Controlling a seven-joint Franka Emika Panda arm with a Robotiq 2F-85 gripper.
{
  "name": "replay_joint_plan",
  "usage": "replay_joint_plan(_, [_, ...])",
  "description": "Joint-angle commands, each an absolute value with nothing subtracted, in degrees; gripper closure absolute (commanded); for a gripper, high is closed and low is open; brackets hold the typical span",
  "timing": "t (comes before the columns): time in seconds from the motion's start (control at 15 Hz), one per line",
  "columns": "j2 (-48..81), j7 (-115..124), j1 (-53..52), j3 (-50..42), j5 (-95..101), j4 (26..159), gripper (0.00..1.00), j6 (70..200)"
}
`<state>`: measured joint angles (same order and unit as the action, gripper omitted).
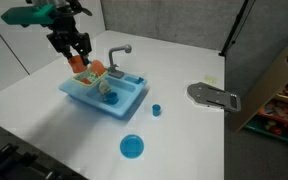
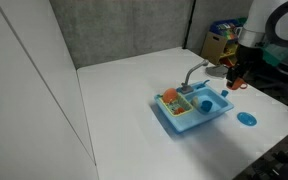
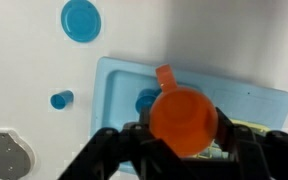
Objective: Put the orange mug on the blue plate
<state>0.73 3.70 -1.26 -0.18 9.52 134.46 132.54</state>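
In the wrist view the orange mug [image 3: 184,120] is gripped between the jaws of the gripper [image 3: 184,135] — it is held over the light-blue toy sink [image 3: 114,80]. The blue plate [image 3: 81,20] is seen at ten o'clock from the mug (well apart, on the table), and a small blue cup [image 3: 61,99] at nine.

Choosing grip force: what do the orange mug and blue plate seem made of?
The orange mug is probably smooth plastic: uniform colour, soft sheen, moulded handle. The blue plate is likely plastic too: flat saturated colour, faint inner ring.
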Motion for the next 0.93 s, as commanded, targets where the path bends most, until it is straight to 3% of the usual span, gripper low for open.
replay_joint_plan(0.0, [-2.6, 1.6, 1.4, -2.2, 7.4, 137.1, 0.64, 132.5])
replay_joint_plan(0.87, [-1.3, 1.0, 10.3, -10.7, 6.4, 138.1, 0.64, 133.9])
